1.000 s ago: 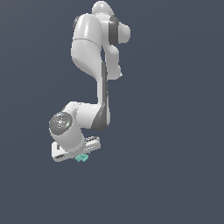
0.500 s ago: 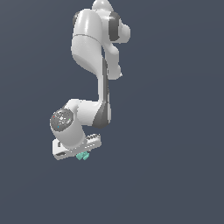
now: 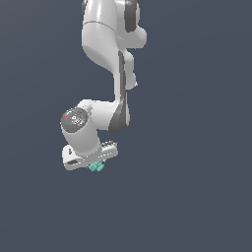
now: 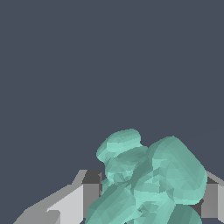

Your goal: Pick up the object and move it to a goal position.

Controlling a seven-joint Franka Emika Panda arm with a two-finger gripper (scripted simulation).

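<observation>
In the exterior view, a white, glossy jointed robot arm (image 3: pixel 106 44) is seen hanging down from the top of the picture against a plain dark blue-grey background. Its lower links bend toward the exterior view's left, ending in a round wrist joint with a grey cap (image 3: pixel 75 119). Below that joint the white gripper (image 3: pixel 95 164) is carried. A tiny teal, knobbly, plus-shaped object (image 3: pixel 96 167) is seen at the gripper's underside, touching it and pointing downward. No surface is shown beneath it.

In the wrist view, the same teal knobbly object (image 4: pixel 151 183) fills the near part of the picture, its rounded lobes spreading outward. It is gripped between the two grey-and-white fingers (image 4: pixel 89 192), one on each side, with the pads pressed against its body. The gripper (image 4: pixel 148 194) is therefore narrowed onto the object and holds it.
</observation>
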